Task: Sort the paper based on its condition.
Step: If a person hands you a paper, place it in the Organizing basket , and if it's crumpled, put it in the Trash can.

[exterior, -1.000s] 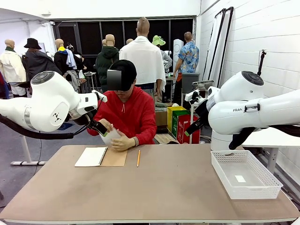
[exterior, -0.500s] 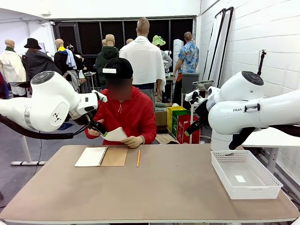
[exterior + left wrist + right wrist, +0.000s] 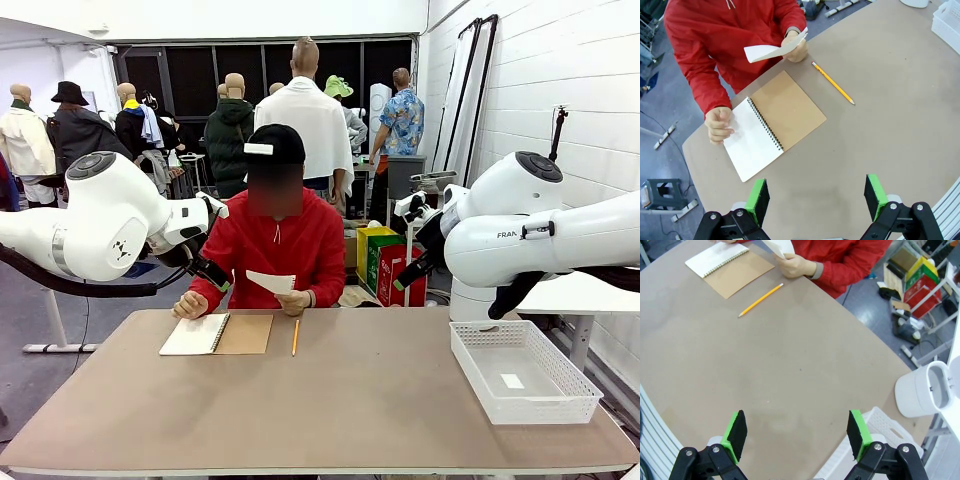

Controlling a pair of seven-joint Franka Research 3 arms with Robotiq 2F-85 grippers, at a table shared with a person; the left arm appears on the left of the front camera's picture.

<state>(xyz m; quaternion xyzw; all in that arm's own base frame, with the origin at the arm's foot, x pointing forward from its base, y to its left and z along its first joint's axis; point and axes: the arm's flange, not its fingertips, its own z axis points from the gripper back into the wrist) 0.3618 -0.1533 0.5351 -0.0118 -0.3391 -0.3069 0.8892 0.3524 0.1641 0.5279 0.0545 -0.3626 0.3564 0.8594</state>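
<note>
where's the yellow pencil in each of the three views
front view: the pencil lies just right of the open notebook, in front of the person.
left wrist view: pencil upper middle, right of the notebook.
right wrist view: pencil upper left, below the notebook.
shared landmark: the notebook.

Loose paper sheet (image 3: pixel 271 282): 1, held above far edge of tabletop (image 3: pixel 350 410).
Spiral notebook (image 3: pixel 215 334): 1, open, near far edge, left part.
Pencil (image 3: pixel 295 337): 1, just beside notebook.
White basket (image 3: pixel 540 408): 1, at right edge; small white slip (image 3: pixel 512 381) inside: 1.
Person's hands: 2, hand with sheet (image 3: pixel 292 300) and hand at notebook (image 3: pixel 187 305).
End effectors: 2, left end effector (image 3: pixel 816 180) and right end effector (image 3: pixel 796 415), 2 green pads each.
</note>
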